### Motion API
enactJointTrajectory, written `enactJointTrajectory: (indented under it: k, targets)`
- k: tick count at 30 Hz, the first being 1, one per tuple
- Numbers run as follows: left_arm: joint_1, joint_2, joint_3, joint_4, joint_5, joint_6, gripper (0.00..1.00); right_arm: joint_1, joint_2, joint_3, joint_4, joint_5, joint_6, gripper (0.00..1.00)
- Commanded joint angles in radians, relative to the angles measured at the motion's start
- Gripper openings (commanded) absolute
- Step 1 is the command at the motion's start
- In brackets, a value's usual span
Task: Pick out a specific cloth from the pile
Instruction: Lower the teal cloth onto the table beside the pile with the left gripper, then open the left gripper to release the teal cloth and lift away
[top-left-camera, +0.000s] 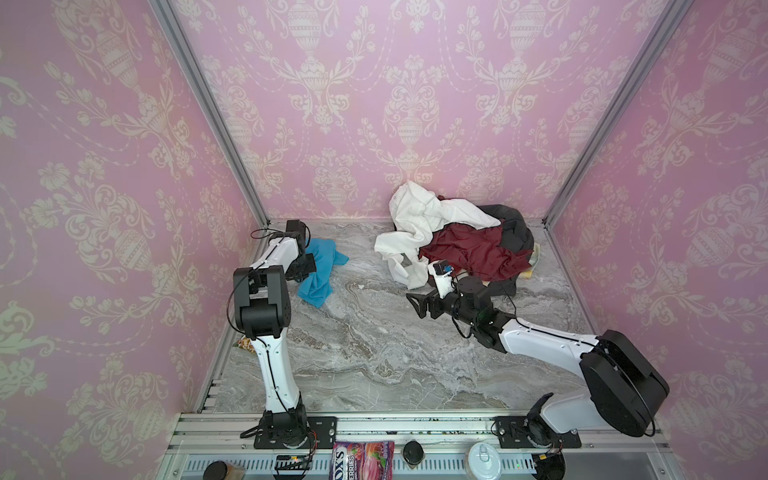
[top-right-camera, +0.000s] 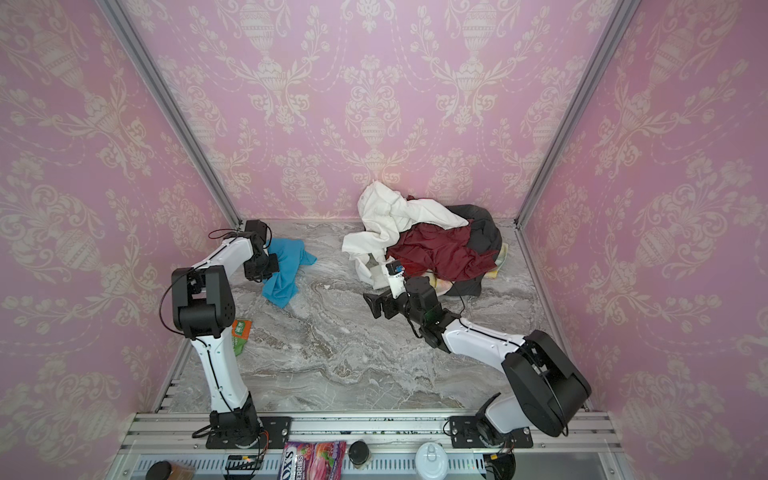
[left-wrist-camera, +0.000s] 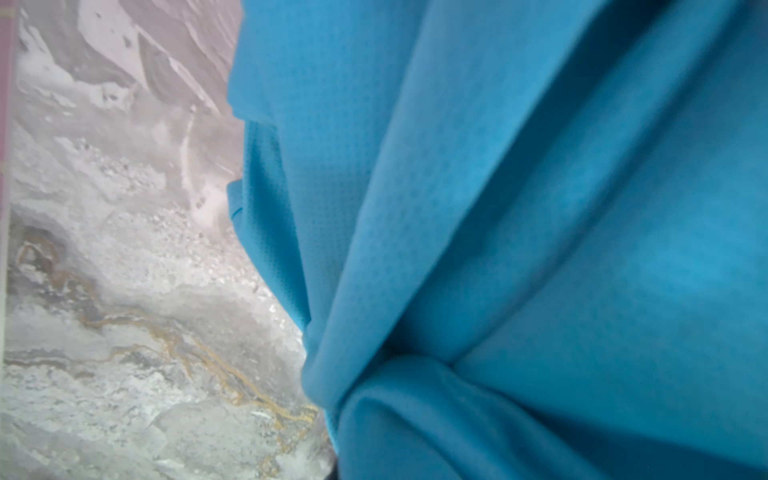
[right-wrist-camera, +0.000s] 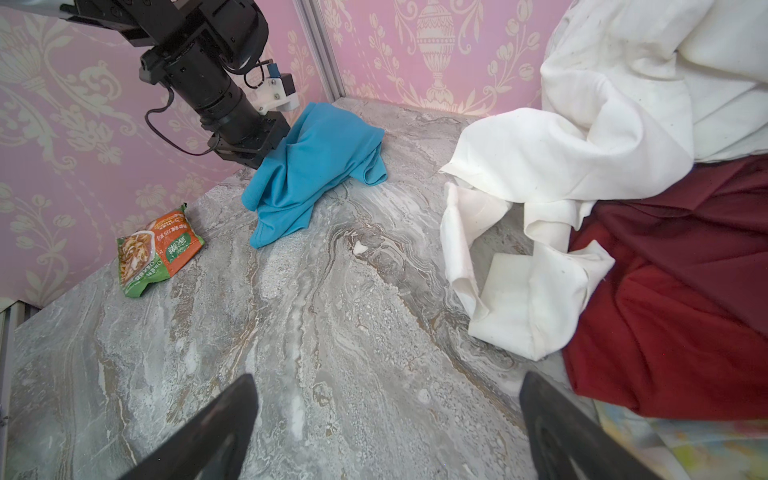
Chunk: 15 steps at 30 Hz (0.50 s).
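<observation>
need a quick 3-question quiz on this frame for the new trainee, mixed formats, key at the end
1. True or false: the turquoise cloth lies on top of the pile.
2. Which end effector is shut on the turquoise cloth? A left, B right, C neither.
3. Fill in: the right end effector has its jaws ___ and holds nothing.
Key: 1 false, they lie apart. 2 A, the left end effector. 3 open.
</observation>
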Motion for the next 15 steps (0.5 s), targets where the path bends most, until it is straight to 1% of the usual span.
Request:
enactJointTrajectory:
  k: [1,6,10,15]
  targets:
    - [0.024,0.025,0.037,-0.053,-0.064,0.031,0.00,-0.002,0.014,0.014,-0.020,0.006,-0.023,1.00]
    - [0.060,0.043,0.055,-0.047,-0.073,0.047,0.00,-0.002,0.050,0.032,-0.012,-0.017,-0.025,1.00]
    - [0.078,0.060,0.080,-0.041,-0.096,0.079,0.00,-0.001,0.067,0.065,-0.032,-0.072,-0.047,1.00]
    - [0.104,0.095,0.115,-0.036,-0.086,0.077,0.00,0.015,0.071,0.097,-0.046,-0.077,-0.066,1.00]
